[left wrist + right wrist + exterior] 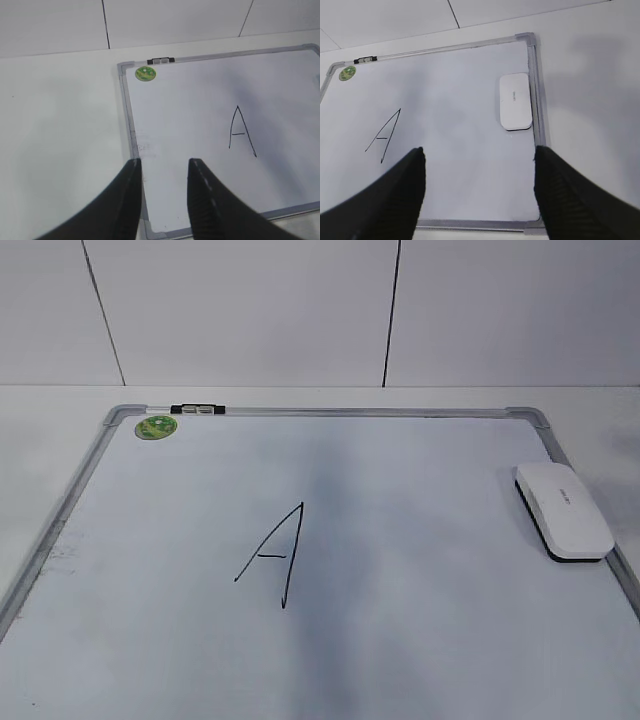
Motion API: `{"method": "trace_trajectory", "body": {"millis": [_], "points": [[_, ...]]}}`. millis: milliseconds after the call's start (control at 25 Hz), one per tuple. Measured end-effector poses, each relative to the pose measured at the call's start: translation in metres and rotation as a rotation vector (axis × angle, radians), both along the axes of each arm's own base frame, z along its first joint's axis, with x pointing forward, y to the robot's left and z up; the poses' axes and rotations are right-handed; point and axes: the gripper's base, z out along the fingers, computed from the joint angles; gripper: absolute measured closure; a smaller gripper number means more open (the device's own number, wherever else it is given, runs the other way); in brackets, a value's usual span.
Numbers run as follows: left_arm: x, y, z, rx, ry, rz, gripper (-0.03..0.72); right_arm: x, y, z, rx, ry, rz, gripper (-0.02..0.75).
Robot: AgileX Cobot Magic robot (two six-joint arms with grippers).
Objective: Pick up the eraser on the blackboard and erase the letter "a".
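Note:
The white eraser [564,510] lies flat on the blackboard [440,620], against its right frame; it also shows in the right wrist view [515,101]. A large capital "A" [273,554] is drawn mid-board, also seen in the left wrist view [241,131] and the right wrist view [384,135]. No small letter "a" shows in any view. My left gripper [164,162] is open and empty above the board's near left corner. My right gripper [479,152] is wide open and empty above the board's near right part, short of the eraser. Neither gripper shows in the exterior view.
A round green sticker [156,426] and a small black-and-clear clip [197,409] sit at the board's far left corner. The board [190,100] lies on a white table [60,125] with a white wall [300,310] behind.

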Motion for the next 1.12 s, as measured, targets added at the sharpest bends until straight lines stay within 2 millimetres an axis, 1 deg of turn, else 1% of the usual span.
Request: {"method": "trace_trajectory", "body": {"millis": [200,480,640,880,1000,1120], "points": [[-0.02,0.001,-0.029,-0.025,0.01,-0.022,0.454,-0.023,-0.002,-0.028,0.021,-0.007,0.015,0.19],[-0.036,0.003,-0.069,-0.029,0.032,-0.029,0.454,-0.037,-0.005,-0.066,0.014,0.014,0.013,0.19],[-0.038,0.003,-0.094,-0.025,0.07,-0.03,0.454,-0.038,-0.008,-0.088,-0.018,0.041,-0.008,0.19],[-0.037,0.003,-0.133,-0.009,0.143,-0.026,0.454,-0.034,-0.014,-0.123,-0.097,0.105,-0.051,0.19],[-0.036,0.004,-0.147,0.002,0.174,-0.022,0.454,-0.033,-0.019,-0.135,-0.145,0.122,-0.077,0.19],[-0.035,0.004,-0.155,0.014,0.191,-0.015,0.454,-0.033,-0.021,-0.142,-0.171,0.127,-0.093,0.191]]}}
